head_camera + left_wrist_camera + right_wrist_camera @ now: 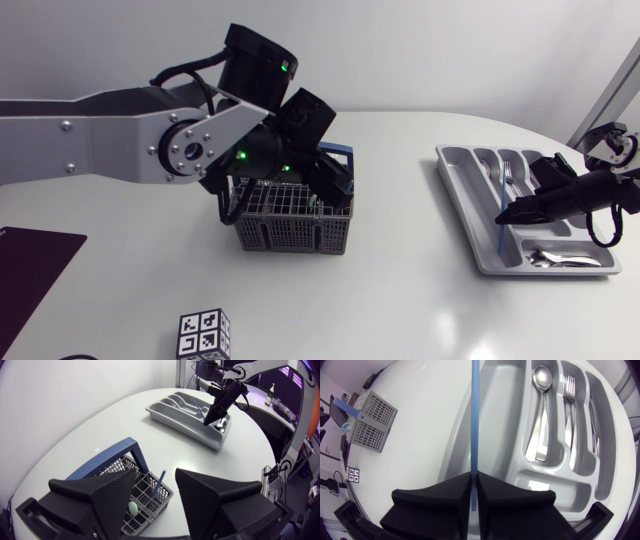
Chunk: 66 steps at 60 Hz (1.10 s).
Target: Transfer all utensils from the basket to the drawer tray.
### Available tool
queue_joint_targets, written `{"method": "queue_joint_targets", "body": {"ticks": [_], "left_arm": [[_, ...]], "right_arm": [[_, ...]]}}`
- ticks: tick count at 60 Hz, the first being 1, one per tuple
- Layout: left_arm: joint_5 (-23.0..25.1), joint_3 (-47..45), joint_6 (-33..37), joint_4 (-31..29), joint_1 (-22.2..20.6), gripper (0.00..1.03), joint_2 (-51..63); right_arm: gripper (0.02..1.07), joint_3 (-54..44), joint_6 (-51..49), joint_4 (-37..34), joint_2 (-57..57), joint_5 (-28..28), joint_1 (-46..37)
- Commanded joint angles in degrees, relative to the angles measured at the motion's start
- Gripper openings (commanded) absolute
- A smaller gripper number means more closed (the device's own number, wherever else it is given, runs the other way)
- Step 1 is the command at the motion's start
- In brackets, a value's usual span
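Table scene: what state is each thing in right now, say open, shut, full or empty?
Left gripper: open, empty, above the basket.
Right gripper: shut on the held blue utensil.
Held blue utensil: gripped, over a long tray compartment.
Basket: upright, not empty.
Second blue utensil: standing inside the basket.
Drawer tray: partly filled.
Spoon: lying in the tray.
Fork: lying in the next compartment.

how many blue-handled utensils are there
2: one blue utensil in the right gripper over the drawer tray, a second blue utensil standing in the basket; more may hide there.
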Motion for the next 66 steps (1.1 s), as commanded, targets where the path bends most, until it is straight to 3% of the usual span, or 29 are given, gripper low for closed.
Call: {"method": "queue_joint_targets", "body": {"ticks": [1,3,6,7,8,10,12,29,46,53,66], "left_arm": [[-0.9,-2.3,2.6,1.4,-0.8,0.57,1.4],[-1.3,-2.9,2.9,2.0,-1.0,0.57,1.4],[-2.5,-5.3,4.3,4.7,-1.4,0.57,1.4],[-2.5,-5.4,4.3,4.8,-1.4,0.57,1.4],[-2.5,-6.5,4.7,6.3,-1.5,0.57,1.3],[-2.6,-7.8,5.4,8.0,-1.6,0.57,1.1],[-2.7,-8.9,5.8,9.2,-1.7,0.57,0.9],[-5.2,-15.1,8.5,19.9,-3.7,0.57,1.6],[-9.0,-14.3,8.7,24.7,-5.4,0.56,5.2],[-10.0,-13.9,8.3,26.6,-5.5,0.4,5.4],[-10.0,-13.5,7.9,27.4,-5.5,0.24,6.0]], "right_arm": [[0.2,1.0,2.3,1.1,1.9,0.8,0.6],[0.3,0.9,2.4,1.2,2.0,0.9,0.9],[0.56,0.6,2.5,1.6,2.1,1.1,1.3],[0.58,0.6,2.5,1.7,2.1,1.1,1.3],[0.73,0.4,2.5,1.8,2.1,1.2,1.6],[0.83,0.0,2.5,2.0,2.1,1.5,1.9],[0.87,-0.3,2.4,2.4,1.8,1.5,2.1],[0.91,-3.4,2.1,3.3,-1.3,1.4,4.7],[0.98,-6.6,2.6,5.1,-6.1,1.0,9.5],[0.98,-7.7,3.0,5.5,-7.4,1.0,11.0],[0.98,-9.3,3.1,6.9,-7.9,1.1,12.2]]}}
